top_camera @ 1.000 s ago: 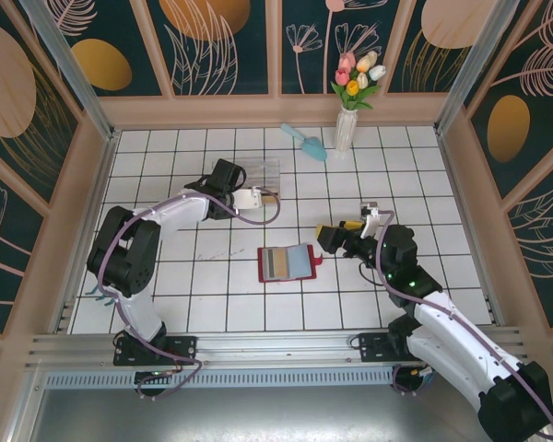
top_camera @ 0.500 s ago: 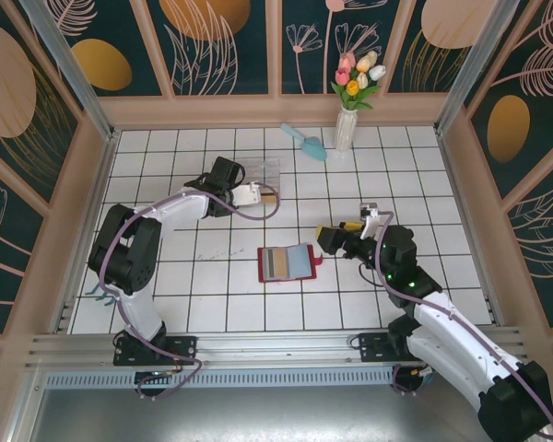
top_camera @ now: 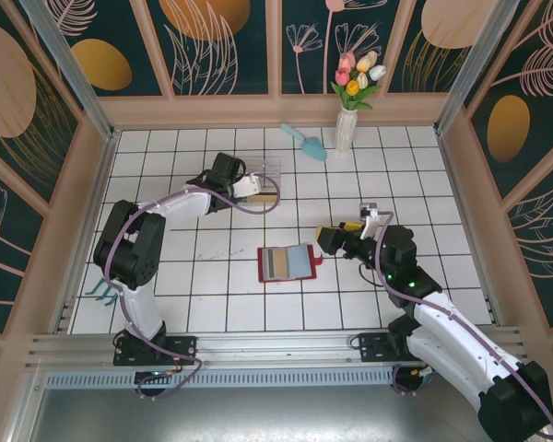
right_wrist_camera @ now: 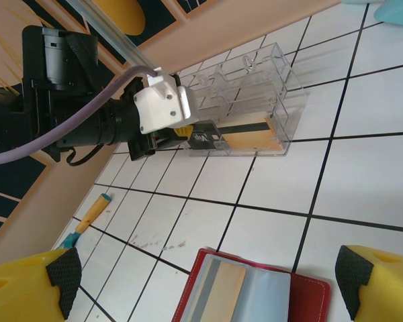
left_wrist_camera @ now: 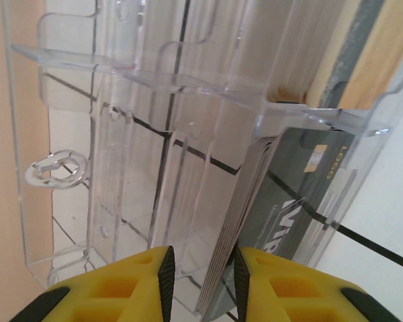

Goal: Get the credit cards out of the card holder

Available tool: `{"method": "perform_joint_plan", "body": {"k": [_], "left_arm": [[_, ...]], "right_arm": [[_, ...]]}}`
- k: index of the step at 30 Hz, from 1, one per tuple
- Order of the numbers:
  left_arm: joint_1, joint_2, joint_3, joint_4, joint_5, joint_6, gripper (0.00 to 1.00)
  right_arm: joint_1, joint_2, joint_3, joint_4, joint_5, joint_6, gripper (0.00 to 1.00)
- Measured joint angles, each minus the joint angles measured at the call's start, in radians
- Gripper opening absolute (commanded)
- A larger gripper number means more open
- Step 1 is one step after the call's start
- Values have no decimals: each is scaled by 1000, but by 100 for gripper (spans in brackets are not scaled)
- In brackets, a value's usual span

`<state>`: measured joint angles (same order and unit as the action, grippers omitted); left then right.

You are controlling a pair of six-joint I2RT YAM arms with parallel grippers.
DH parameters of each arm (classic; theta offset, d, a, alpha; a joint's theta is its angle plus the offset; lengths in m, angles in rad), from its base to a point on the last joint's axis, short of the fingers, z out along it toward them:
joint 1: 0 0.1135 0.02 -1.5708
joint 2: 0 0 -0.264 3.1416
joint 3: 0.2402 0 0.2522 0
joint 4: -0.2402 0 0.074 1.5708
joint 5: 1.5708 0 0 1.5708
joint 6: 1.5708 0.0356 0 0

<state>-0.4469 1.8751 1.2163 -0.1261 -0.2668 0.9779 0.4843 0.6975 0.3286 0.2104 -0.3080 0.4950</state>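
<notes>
Left end effector is part open at dark cards inside clear box

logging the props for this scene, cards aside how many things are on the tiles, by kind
card holder: 1
clear plastic box: 1
vase of tulips: 1
teal scoop: 1
small orange-handled tool: 1
total: 5
</notes>
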Motion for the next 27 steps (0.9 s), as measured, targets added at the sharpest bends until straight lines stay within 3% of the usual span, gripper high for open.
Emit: {"method": "perform_joint_plan", "body": {"k": [9, 18, 23, 27], "left_arm": [[3, -6, 18, 1, 13, -40, 40], [3, -53, -33, 7, 39, -80, 37], [3, -92, -31, -5, 86, -206, 39], [3, -215, -42, 0, 165, -396, 40]], "right_arm": [[0, 0, 0, 1, -7, 0, 99], [0, 0, 0, 2, -7, 0, 99], [0, 11, 0, 2, -7, 0, 99], [0, 50, 1, 2, -7, 0, 97]]}}
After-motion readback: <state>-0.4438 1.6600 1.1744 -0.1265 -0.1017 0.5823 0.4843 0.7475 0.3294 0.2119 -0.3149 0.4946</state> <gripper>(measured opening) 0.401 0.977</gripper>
